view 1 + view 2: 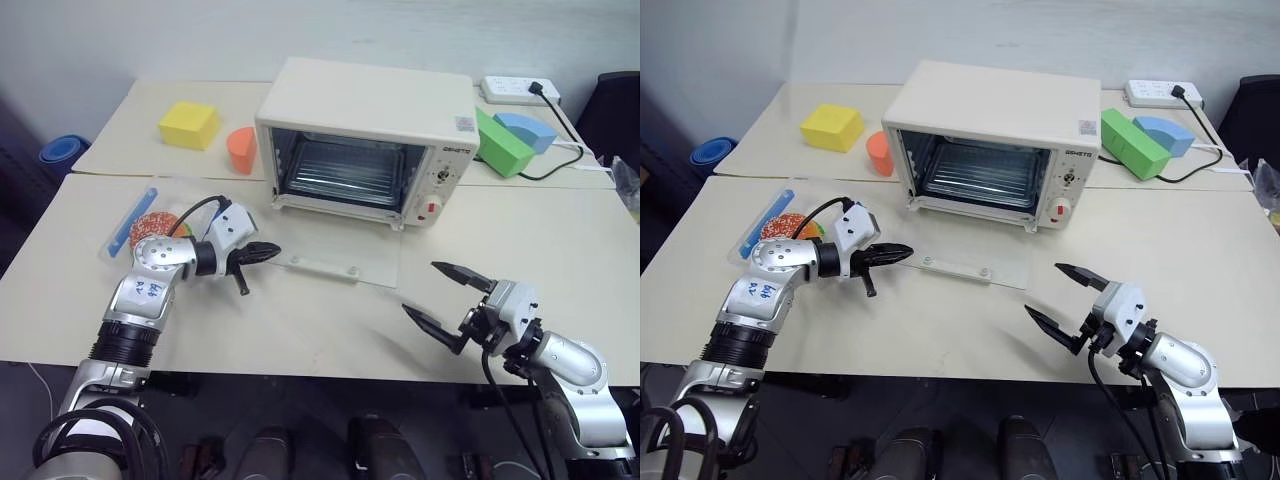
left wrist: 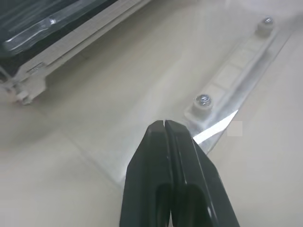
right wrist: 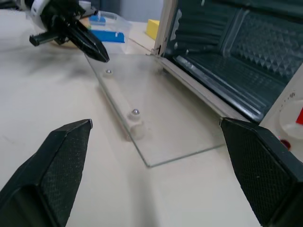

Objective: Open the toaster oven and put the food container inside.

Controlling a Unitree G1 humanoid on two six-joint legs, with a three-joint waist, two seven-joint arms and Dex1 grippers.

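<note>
A cream-white toaster oven (image 1: 365, 135) stands toward the far edge of a pale table (image 1: 560, 260), about midway along it. Its glass door (image 1: 335, 255) is already dropped fully open and lies flat on the tabletop in front of the dark cavity, with the white bar handle (image 1: 320, 265) along its near edge. The wire rack inside looks empty.

The food container (image 1: 150, 222), a shallow clear box with a blue side clip and a toy hamburger inside, sits near the table's left edge, well apart from the oven and partly hidden behind the left arm.

The left gripper (image 1: 262, 253) hovers just off the door's left near corner, its two black fingers pressed together on nothing. The right gripper (image 1: 446, 296) hangs above the table's near edge, right of the door, with its fingers spread wide and empty.

Judging from this, the opening step is done and the fetching of the container has not begun. The next move seems to call for the left gripper to part its fingers, turn toward the container at the left edge, grasp it and carry it over the lowered door onto the rack.

A yellow block (image 1: 189, 125) and an orange block (image 1: 241, 150) sit at the far left corner, green (image 1: 500, 143) and blue (image 1: 528, 128) blocks at the far right
</note>
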